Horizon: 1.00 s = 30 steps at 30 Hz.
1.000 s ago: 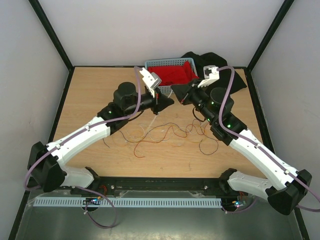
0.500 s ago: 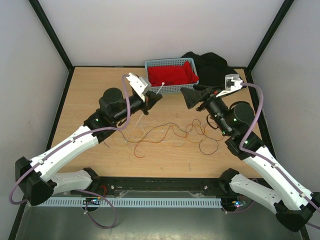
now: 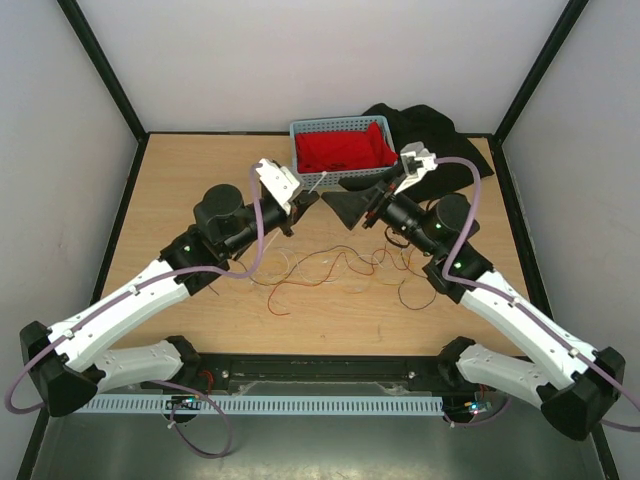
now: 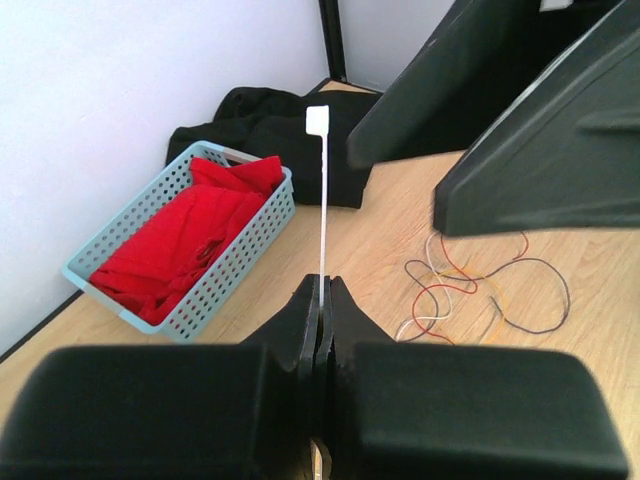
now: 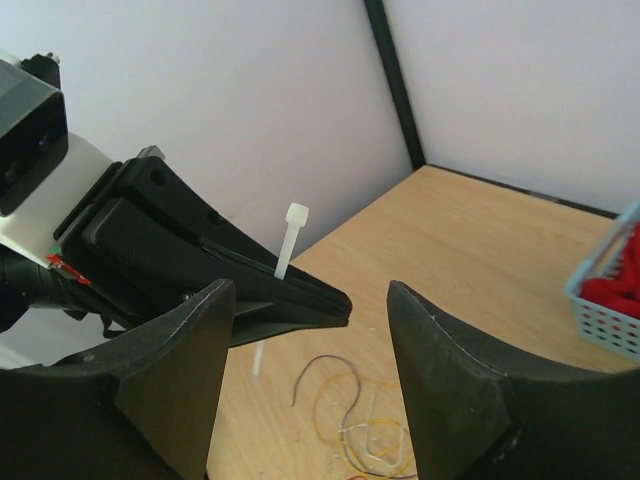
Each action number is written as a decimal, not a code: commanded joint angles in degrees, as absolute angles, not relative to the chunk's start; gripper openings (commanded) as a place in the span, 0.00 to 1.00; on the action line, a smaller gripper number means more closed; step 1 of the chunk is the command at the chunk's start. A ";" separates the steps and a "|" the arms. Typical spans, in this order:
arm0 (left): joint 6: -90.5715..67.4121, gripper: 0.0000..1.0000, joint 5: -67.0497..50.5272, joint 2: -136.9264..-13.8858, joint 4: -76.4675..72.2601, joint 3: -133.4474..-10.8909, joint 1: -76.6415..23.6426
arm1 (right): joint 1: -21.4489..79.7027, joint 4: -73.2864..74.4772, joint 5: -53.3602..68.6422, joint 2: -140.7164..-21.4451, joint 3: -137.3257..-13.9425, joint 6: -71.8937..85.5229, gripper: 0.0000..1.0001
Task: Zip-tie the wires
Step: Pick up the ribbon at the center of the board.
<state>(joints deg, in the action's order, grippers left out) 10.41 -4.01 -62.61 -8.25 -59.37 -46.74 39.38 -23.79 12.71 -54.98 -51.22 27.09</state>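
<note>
Top view, centre of frame: both arms reach in toward each other, above the table (image 3: 190, 175).

Left gripper (image 4: 322, 285): jaws pressed together, pinching the zip tie (image 4: 325, 200) partway along. The strip stands straight up out of the fingertips, square head uppermost, clear of the table. In the left wrist view it runs up the middle of the frame.

Right gripper (image 5: 310, 295): 2 fingers spread wide, holding nothing. In the right wrist view the tie's head sits upper centre, above the gap between the fingers, with the left gripper's tip pointing into that gap. No contact visible.

Wires (image 3: 340, 265): loose and curly on the table, lower centre of the top view, below both grippers. Not gathered, and well apart from the tie. Cannot tell how many strands.

Also there: blue basket (image 3: 340, 128) with red cloth (image 3: 340, 150) at top centre, black cloth (image 3: 430, 125) at upper right.

Step in hand, as judged: early, the tie presented between the arms and no loop yet round anything.

Next move likely calls for:
- the open fingers lining up on the free head end before they close, since the strip is thin and can flex away
- the left pinch kept firm meanwhile
- after that, bringing the tie down to the strands and bunching them
</note>
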 commanded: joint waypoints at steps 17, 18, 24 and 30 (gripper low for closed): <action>-2.67 0.00 -11.20 -61.13 -13.48 -59.21 -47.11 | 39.57 -42.03 22.95 -62.36 -50.08 37.49 0.41; -3.12 0.00 -11.45 -61.40 -13.96 -59.27 -47.11 | 39.55 -42.46 23.08 -62.40 -49.80 37.68 0.39; -5.80 0.00 -11.70 -61.90 -16.40 -59.57 -47.11 | 39.58 -43.36 23.23 -63.00 -49.24 38.42 0.31; -8.30 0.00 -12.40 -62.25 -19.03 -59.93 -47.11 | 39.55 -44.53 23.34 -63.66 -48.77 39.23 0.22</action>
